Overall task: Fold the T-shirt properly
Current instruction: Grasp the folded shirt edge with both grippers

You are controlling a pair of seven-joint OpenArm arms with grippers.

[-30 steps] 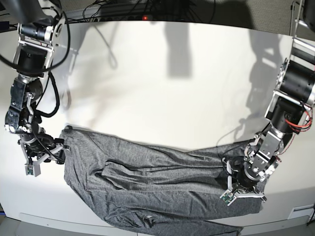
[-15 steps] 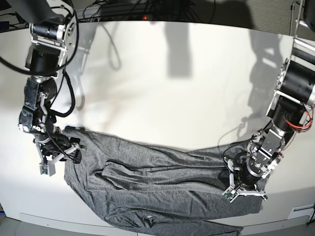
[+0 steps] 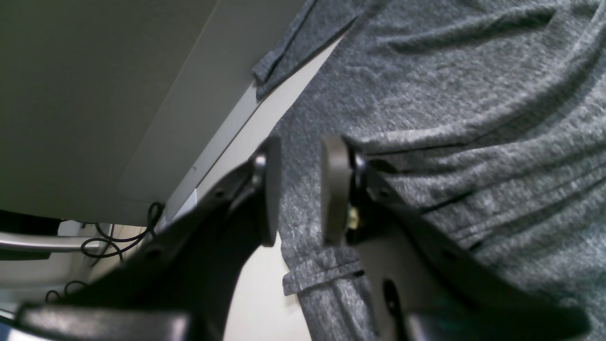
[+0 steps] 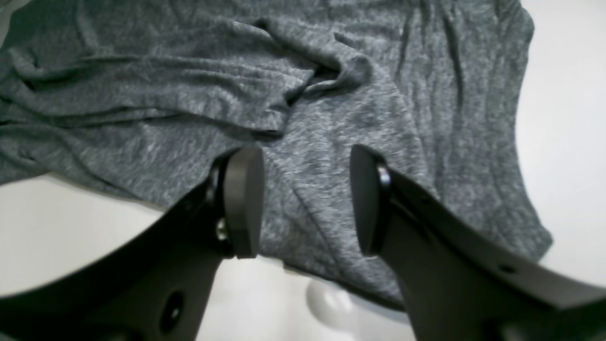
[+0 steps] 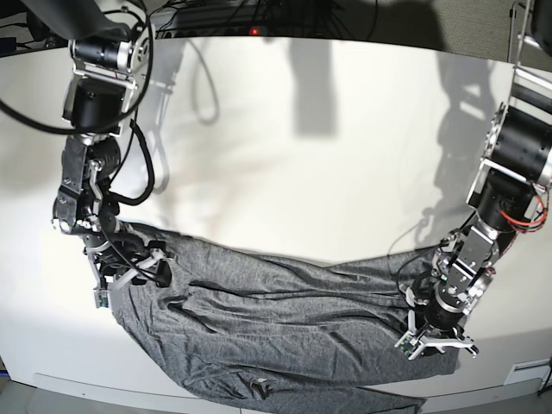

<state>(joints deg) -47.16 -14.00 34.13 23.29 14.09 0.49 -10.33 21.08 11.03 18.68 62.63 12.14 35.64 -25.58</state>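
The shirt (image 5: 285, 332) lies crumpled across the near side of the desk (image 5: 302, 147), a long grey band with deep ridges, and part of it hangs over the front edge. My left hand (image 3: 296, 189) sits over the shirt's end near that edge, its pads parted by a narrow gap with cloth behind them but nothing pinched between them as far as I can see. My right hand (image 4: 305, 199) hovers over the other end, spread wide and holding nothing.

The worst risk, I judge, is weight: with that much fabric over the front edge, any loose pull could drag the whole shirt off the desk. My left hand's gap is slim, so if I close here I may catch only one thin layer, or a hem (image 3: 322, 272), and the fold would come out skewed. My right hand stands above a raised ridge (image 4: 303, 80); closing there could gather several layers at once and lock the wrinkles in.
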